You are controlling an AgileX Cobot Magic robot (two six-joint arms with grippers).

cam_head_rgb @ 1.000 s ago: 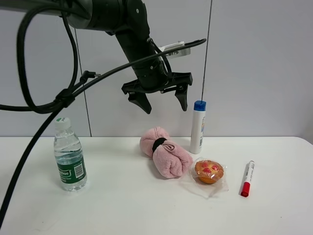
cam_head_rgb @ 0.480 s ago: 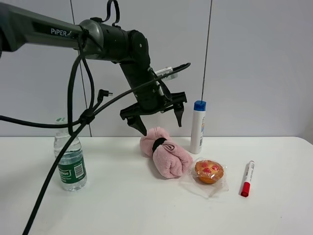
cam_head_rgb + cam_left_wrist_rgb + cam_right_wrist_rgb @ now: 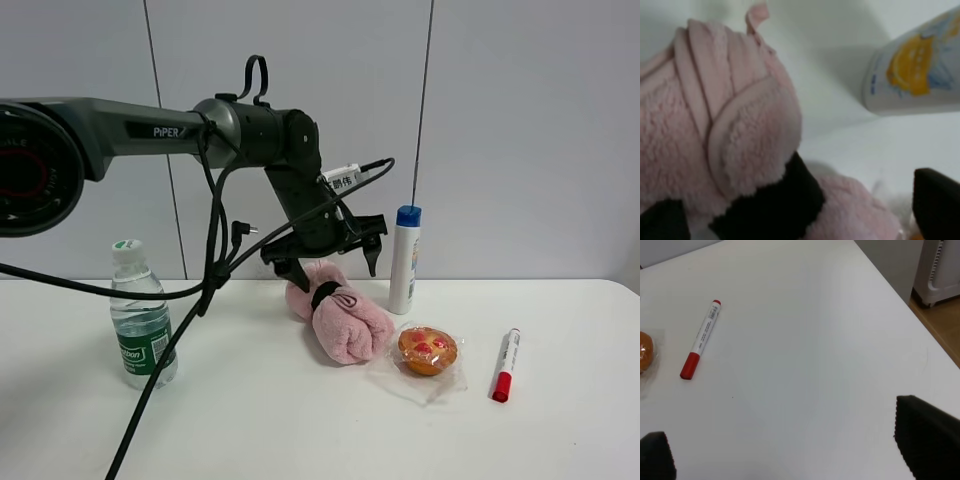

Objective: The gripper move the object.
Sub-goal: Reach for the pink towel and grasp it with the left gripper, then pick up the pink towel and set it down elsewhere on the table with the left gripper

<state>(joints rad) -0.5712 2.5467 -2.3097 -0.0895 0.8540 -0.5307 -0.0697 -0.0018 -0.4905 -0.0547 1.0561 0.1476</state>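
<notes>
A pink rolled towel (image 3: 345,325) with a black band lies on the white table (image 3: 250,430) at mid-back. My left gripper (image 3: 335,272) is open, its two black fingers straddling the towel's far end just above it. In the left wrist view the towel (image 3: 730,125) fills the left and lower part of the frame, with my left gripper (image 3: 800,215) open and its fingertips (image 3: 937,200) on either side of the black band (image 3: 775,210). My right gripper (image 3: 792,445) is open and empty over bare table near the right edge. It is out of the exterior view.
A white bottle with a blue cap (image 3: 405,260) stands right behind the towel, close to the left gripper; it also shows in the left wrist view (image 3: 915,70). A wrapped muffin (image 3: 427,352), a red marker (image 3: 506,365) and a water bottle (image 3: 143,320) sit on the table.
My left gripper has come down from well above the towel to just over its far end, staying open. The objects have not moved.
</notes>
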